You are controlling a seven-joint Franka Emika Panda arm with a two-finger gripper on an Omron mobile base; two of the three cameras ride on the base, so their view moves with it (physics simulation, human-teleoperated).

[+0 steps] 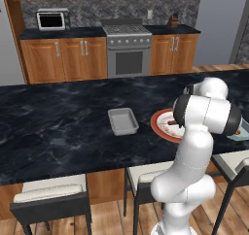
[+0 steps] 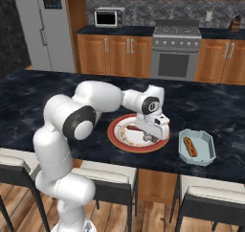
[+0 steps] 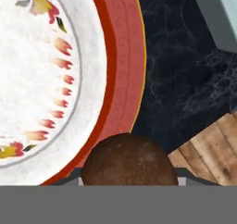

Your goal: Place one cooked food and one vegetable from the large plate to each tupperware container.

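My worktop [image 2: 38, 101] looks like dark polished marble with pale veins and a soft sheen. The large plate [image 3: 121, 56] seems glazed ceramic: a smooth white centre, a red-orange rim with a faint embossed pattern and a thin gold edge. The brown round item [image 3: 129, 165] at my tool looks matt and slightly mottled. The grey container [image 1: 122, 121] and the pale blue container [image 2: 206, 152] look like smooth matt plastic. My arm [image 2: 98, 99] is glossy white. The floor [image 3: 210, 149] is planked wood.

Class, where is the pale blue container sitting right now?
In the right base view, the pale blue container sits on the dark counter, right of the large plate, holding a hot dog.
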